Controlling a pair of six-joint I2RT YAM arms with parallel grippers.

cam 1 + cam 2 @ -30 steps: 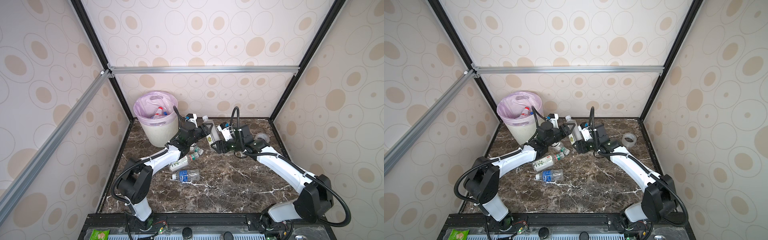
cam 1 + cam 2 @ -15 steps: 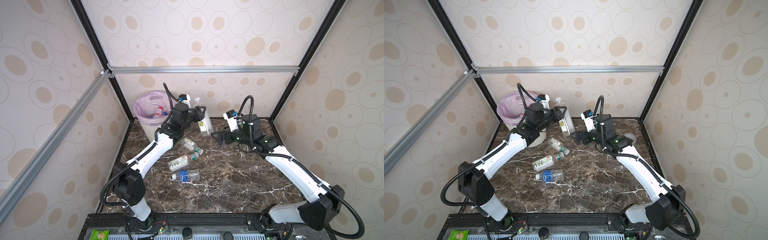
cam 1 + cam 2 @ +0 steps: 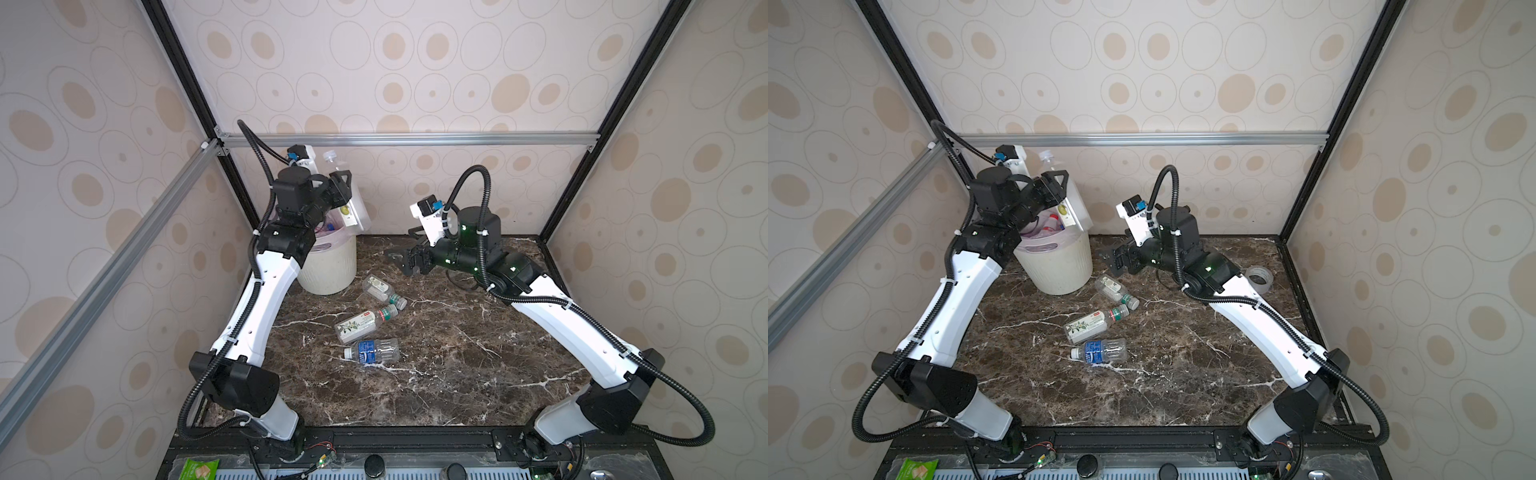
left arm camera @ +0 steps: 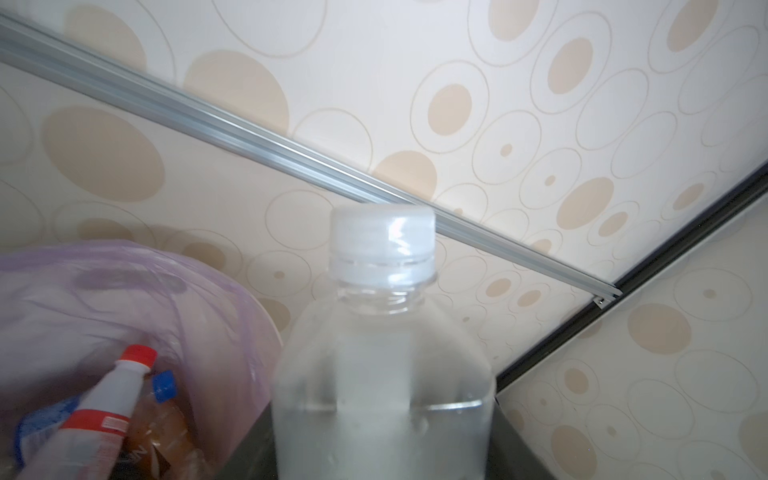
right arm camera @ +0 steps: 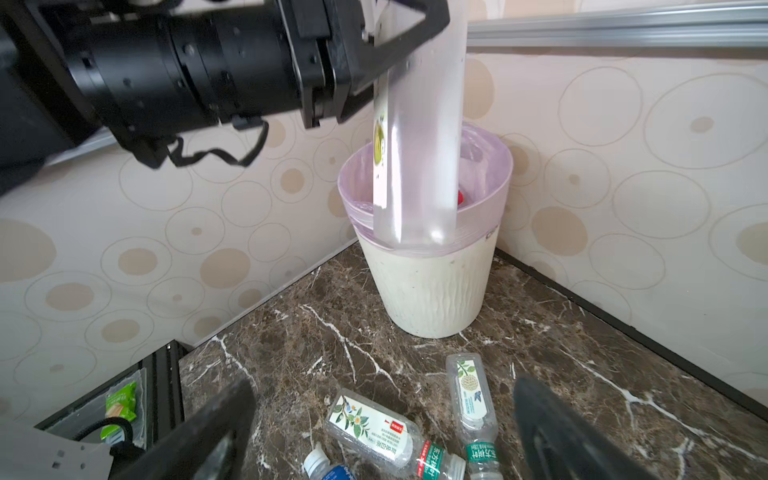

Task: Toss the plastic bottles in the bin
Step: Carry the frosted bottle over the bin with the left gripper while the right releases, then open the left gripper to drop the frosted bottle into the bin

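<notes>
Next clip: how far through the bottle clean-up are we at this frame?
Done: a red-capped bottle and a brown bottle lie in the bin. In hand: the left gripper holds a clear white-capped bottle upright by the bin's rim, not released; the right gripper is open, empty. Left: on the table, two white-labelled bottles and a blue-labelled bottle.

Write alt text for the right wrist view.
The left gripper holds a clear bottle upright by the rim of the pink-lined bin. Three bottles lie on the marble table nearby; the right gripper is open.
</notes>
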